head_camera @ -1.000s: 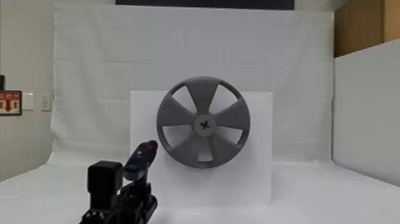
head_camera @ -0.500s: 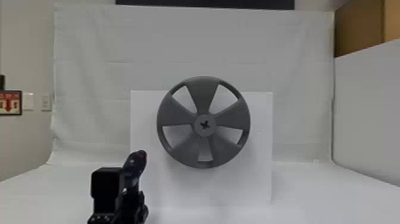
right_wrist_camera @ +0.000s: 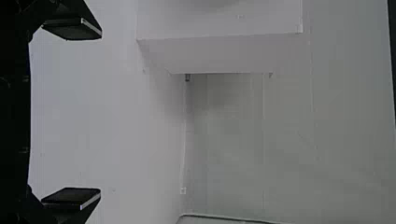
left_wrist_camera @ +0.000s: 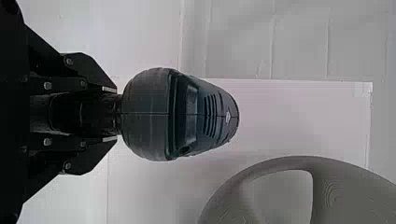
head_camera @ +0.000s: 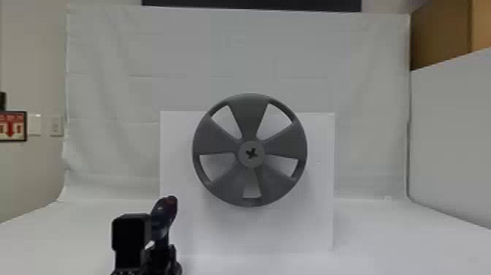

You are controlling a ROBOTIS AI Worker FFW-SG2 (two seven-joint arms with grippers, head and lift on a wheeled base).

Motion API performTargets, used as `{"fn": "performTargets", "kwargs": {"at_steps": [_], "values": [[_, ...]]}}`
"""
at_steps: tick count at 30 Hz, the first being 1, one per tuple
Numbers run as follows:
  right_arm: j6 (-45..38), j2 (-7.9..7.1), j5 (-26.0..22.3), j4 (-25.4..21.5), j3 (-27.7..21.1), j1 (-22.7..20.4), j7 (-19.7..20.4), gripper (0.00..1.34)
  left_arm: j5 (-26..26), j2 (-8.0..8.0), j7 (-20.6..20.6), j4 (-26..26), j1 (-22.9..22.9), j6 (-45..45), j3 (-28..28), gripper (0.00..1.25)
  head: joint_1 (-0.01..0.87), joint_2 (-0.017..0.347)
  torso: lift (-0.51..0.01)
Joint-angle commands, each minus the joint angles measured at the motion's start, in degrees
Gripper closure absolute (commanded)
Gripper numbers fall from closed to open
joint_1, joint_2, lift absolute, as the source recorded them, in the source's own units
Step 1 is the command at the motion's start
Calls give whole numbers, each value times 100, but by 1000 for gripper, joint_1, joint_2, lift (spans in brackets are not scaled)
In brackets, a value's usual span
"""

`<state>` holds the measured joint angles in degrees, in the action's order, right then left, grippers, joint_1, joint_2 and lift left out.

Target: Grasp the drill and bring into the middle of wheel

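1. Head view, lower left: your left gripper [head_camera: 160, 254] clamps the drill [head_camera: 163, 217] by its handle, the body just beyond the fingers.
2. The wheel [head_camera: 248, 117] sits mid-frame.
3. Your right gripper [right_wrist_camera: 100, 113] has its fingers wide apart, empty.
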<state>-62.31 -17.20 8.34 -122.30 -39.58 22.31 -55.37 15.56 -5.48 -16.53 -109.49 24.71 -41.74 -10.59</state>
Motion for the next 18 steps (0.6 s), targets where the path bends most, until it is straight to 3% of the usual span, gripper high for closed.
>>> {"fn": "performTargets", "kwargs": {"at_steps": [1,14,18], "values": [[0,6,1,4,12,1,0,111,-27,12,-9,59,-1,26,13,1193,0,0,-406],[0,14,1,40,65,10,0,111,-53,12,-44,182,-19,219,4,1173,0,0,-406],[0,14,1,40,82,19,0,111,-9,12,-140,191,-63,360,-23,855,0,0,-406]]}}
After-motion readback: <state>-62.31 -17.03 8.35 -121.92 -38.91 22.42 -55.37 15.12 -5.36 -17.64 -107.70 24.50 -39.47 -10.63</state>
